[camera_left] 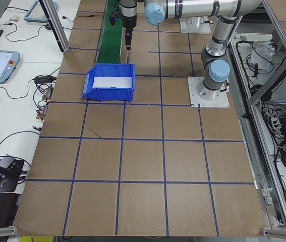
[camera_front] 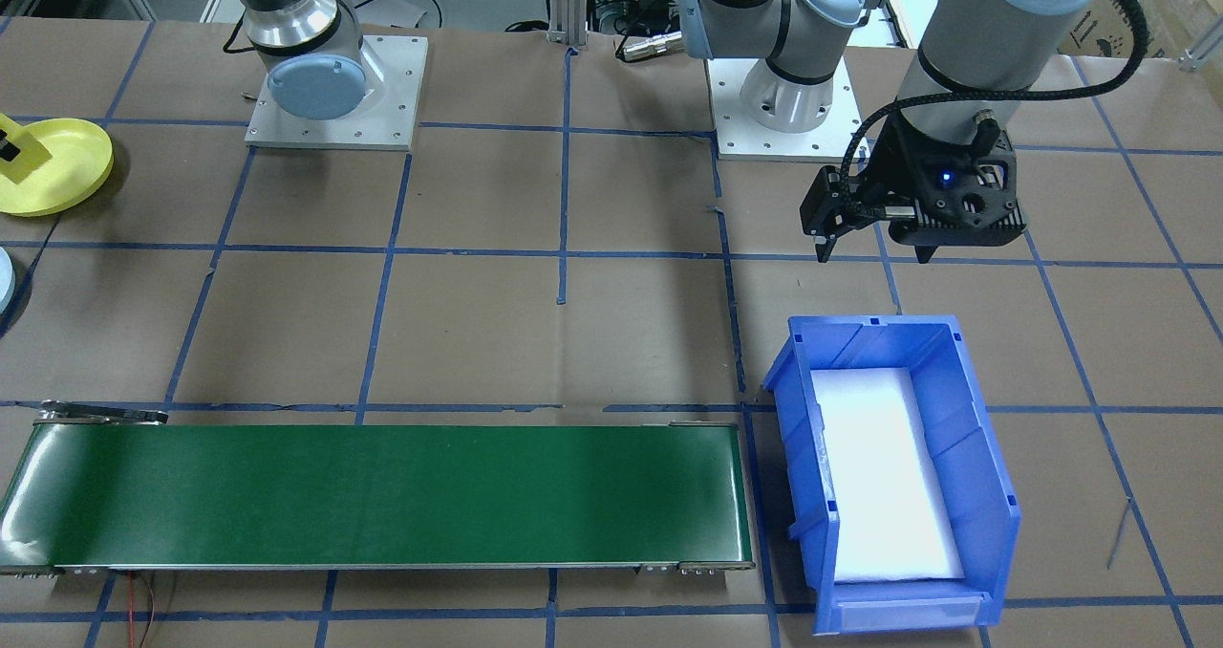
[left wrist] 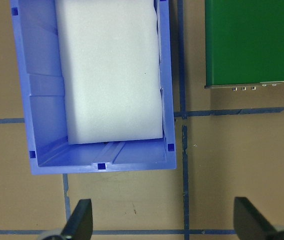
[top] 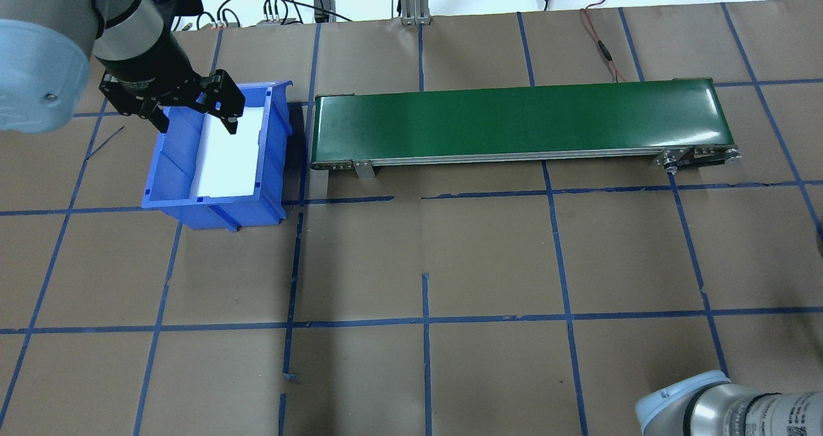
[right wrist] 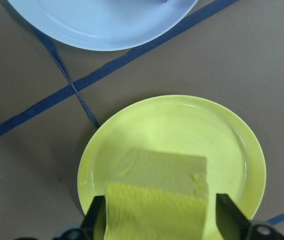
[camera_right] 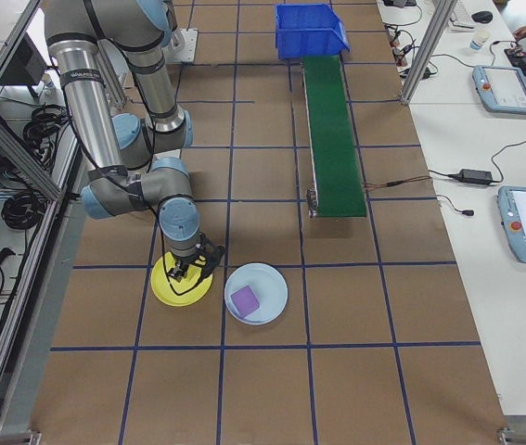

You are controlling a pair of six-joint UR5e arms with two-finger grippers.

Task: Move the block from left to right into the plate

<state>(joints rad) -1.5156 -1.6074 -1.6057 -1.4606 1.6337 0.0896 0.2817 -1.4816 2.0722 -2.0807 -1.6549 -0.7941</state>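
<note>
The block (right wrist: 157, 200) hung over the yellow plate (right wrist: 242, 145), pinched between the right gripper's (right wrist: 157, 220) fingers. Lowering it to the plate's middle before letting go seemed wise. The left gripper (left wrist: 162, 222) stood spread beside the bin (left wrist: 26, 100).

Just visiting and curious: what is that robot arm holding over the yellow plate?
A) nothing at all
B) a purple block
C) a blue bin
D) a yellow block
D: in the right wrist view, a yellow block sits between the jaws of the right gripper above the yellow plate; the purple block lies on the light blue plate.
</note>
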